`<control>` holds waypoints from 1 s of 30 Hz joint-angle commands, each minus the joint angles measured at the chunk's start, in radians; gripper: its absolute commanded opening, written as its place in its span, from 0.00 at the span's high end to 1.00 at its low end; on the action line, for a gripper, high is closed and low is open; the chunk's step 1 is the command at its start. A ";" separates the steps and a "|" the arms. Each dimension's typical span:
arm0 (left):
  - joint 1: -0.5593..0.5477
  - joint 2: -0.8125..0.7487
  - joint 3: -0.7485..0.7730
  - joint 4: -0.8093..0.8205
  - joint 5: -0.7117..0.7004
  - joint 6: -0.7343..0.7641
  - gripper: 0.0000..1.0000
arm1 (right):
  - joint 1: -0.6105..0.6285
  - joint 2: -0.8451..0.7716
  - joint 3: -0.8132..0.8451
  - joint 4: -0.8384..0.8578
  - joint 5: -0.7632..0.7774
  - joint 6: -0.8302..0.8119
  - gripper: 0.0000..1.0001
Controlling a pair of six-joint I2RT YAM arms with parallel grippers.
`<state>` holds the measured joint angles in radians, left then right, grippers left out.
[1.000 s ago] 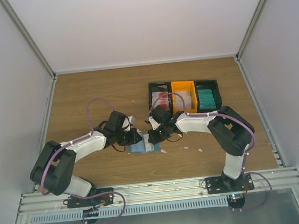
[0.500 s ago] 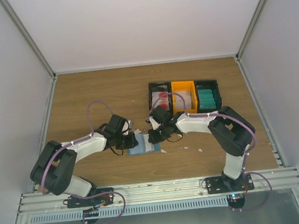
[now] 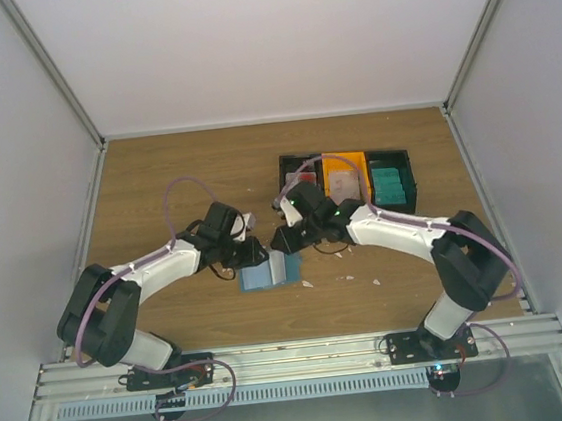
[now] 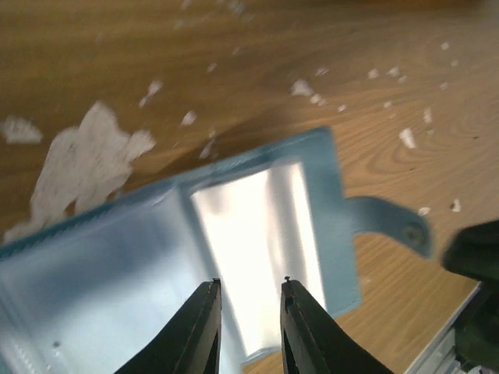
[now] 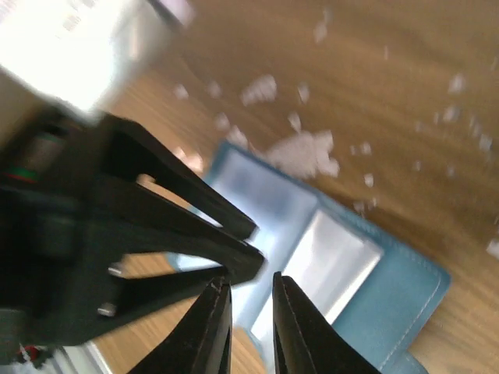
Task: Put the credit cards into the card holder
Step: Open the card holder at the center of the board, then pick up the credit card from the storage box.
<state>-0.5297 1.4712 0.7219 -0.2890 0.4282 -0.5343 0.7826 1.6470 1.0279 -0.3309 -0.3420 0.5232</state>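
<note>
The card holder (image 4: 156, 257) is lying open on the table (image 3: 158, 183), maybe with a pale card (image 4: 257, 226) inside. The left claw (image 4: 251, 281) and right claw (image 5: 249, 276) are hanging just above, narrow and empty. A bump is risking knocking the card out.

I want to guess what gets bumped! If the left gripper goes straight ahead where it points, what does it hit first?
Most likely the card holder: the left gripper points at its shiny clear pocket, with nothing between. How far off it is, I cannot tell.
</note>
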 commanded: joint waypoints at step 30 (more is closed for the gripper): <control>-0.001 0.167 0.124 0.281 -0.001 -0.070 0.66 | -0.531 0.261 0.653 -0.540 0.100 -0.966 0.53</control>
<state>-0.5297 1.5993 0.8165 -0.1616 0.4561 -0.5507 0.2825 1.8572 1.6035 -0.7967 -0.2207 -0.3637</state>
